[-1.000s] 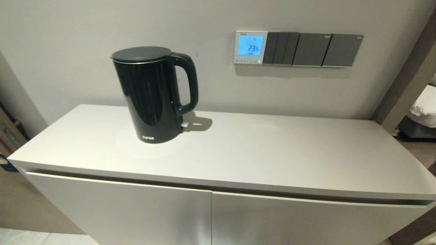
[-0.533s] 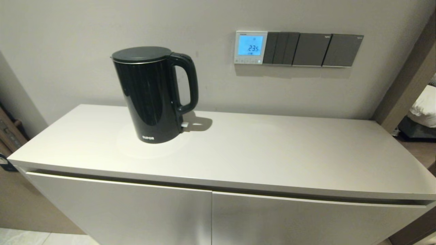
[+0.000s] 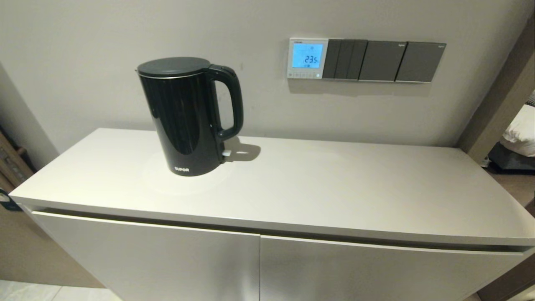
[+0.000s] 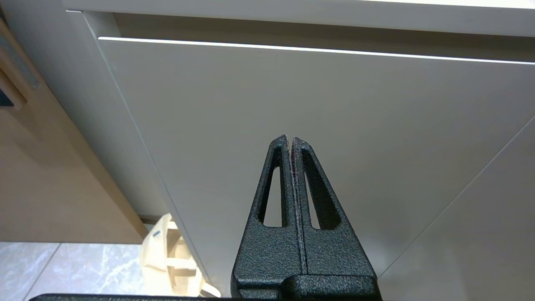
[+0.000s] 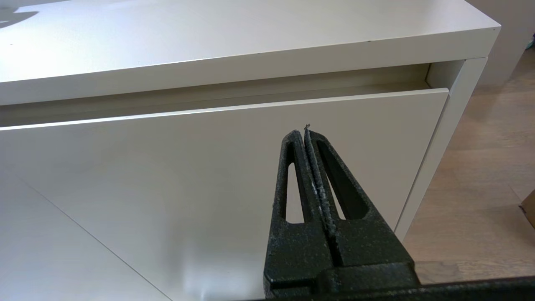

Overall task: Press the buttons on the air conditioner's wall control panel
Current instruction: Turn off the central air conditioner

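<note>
The white wall control panel hangs on the wall above the cabinet, its screen lit blue and reading 23.5. Its row of tiny pale buttons runs along its bottom edge. Neither arm shows in the head view. My left gripper is shut and empty, held low in front of the left cabinet door. My right gripper is shut and empty, held low in front of the right cabinet door near the cabinet's right corner. Both are far below the panel.
A black electric kettle stands on the white cabinet top, left of the panel. Grey switch plates adjoin the panel's right side. A rigid cream object with crossbars lies on the floor by the cabinet's left side.
</note>
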Robot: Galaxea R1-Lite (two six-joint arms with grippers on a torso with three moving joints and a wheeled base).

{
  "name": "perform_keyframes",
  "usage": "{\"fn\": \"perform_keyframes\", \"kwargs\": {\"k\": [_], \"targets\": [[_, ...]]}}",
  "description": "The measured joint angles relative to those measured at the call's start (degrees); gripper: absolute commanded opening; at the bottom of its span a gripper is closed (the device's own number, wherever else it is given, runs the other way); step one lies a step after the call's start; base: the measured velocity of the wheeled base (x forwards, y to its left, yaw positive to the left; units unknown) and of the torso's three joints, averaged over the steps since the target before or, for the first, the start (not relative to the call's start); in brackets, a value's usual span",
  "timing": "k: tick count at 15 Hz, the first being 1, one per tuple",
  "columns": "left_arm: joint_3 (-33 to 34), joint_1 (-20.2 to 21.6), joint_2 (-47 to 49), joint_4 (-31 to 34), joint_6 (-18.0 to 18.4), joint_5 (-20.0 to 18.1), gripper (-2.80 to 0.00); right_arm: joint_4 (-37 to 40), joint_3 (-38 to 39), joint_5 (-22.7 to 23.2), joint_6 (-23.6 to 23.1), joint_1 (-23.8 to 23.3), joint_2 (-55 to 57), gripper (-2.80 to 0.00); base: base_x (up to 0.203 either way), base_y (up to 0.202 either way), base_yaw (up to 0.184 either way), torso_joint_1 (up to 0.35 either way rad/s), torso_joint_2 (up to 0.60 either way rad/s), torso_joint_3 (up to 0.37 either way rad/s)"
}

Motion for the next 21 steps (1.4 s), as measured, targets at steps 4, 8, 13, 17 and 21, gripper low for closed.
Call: {"fn": "perform_keyframes", "kwargs": {"k": [4,8,13,17,21], "targets": [[0.0,0.0,0.0,0.0,0.0,0.0,-2.80,0.0,0.0,0.0,-0.1,0.0,0.0,-2.80,0.000,0.000,0.000,0.000,0.00,0.000],[0.0,0.0,0.0,0.0,0.0,0.0,-2.80,-0.1,0.0,0.1,-0.4,0.0,0.0,-2.80,0.000,0.000,0.000,0.000,0.00,0.000],[0.0,0.0,0.0,0.0,0.0,0.0,-2.80,-0.2,0.0,0.0,-0.7,-0.1,-0.1,-2.80,0.000,0.000,0.000,0.000,0.00,0.000],[0.0,0.0,0.0,0.0,0.0,0.0,-2.80,0.6,-2.4,-0.1,-1.6,0.0,0.1,-2.80,0.000,0.000,0.000,0.000,0.00,0.000],[0.0,0.0,0.0,0.0,0.0,0.0,-2.80,-0.6,-12.3,-0.2,-1.6,0.1,6.8,-2.80,0.000,0.000,0.000,0.000,0.00,0.000]]}}
